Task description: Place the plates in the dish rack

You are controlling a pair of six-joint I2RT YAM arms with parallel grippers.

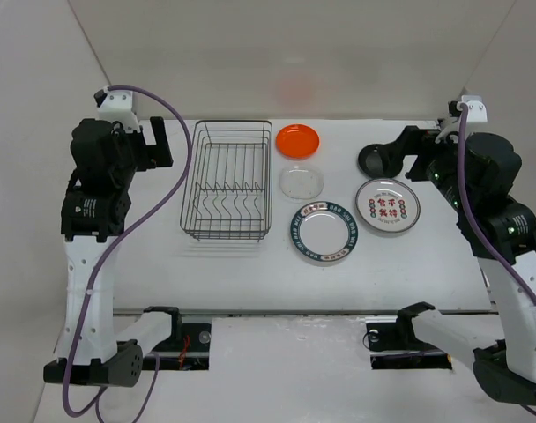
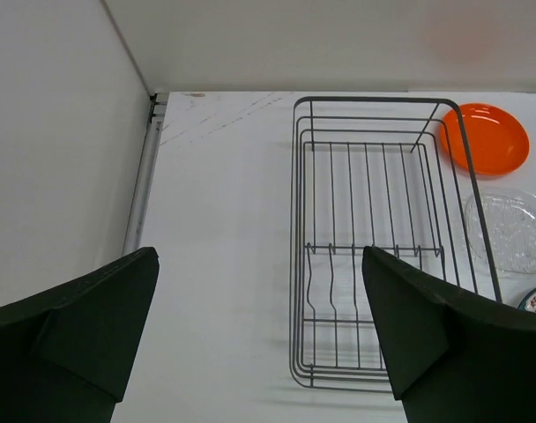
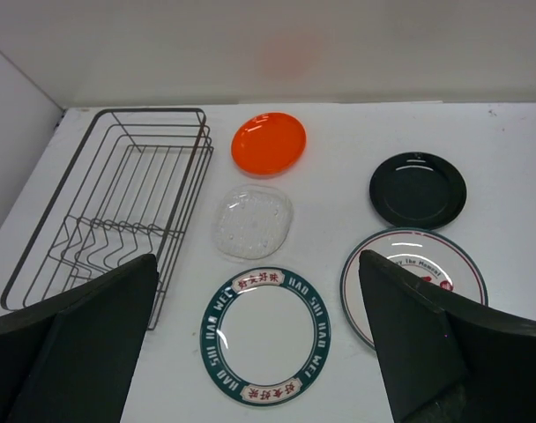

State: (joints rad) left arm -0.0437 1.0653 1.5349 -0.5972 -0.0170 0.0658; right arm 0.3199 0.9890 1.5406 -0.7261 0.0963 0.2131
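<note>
The dish rack [image 1: 226, 181] stands empty, left of centre; it also shows in the left wrist view [image 2: 296, 238] and the right wrist view [image 3: 118, 211]. To its right the plates lie flat: orange [image 1: 298, 140] [image 2: 485, 138] [image 3: 268, 143], clear [image 1: 301, 181] [image 2: 512, 231] [image 3: 253, 221], teal-lettered [image 1: 324, 233] [image 3: 266, 335], grey-rimmed with characters [image 1: 387, 205] [image 3: 409, 264], and black [image 1: 372, 160] [image 3: 417, 189], partly hidden by the right arm in the top view. My left gripper [image 1: 155, 141] [image 2: 257, 256] is open and empty, high above the rack's left side. My right gripper [image 1: 407, 152] [image 3: 256, 257] is open and empty, high above the plates.
White walls close in the table at the back and both sides. A wall seam [image 2: 143, 176] runs along the table's left edge. The arm bases and cables sit at the near edge [image 1: 277, 335].
</note>
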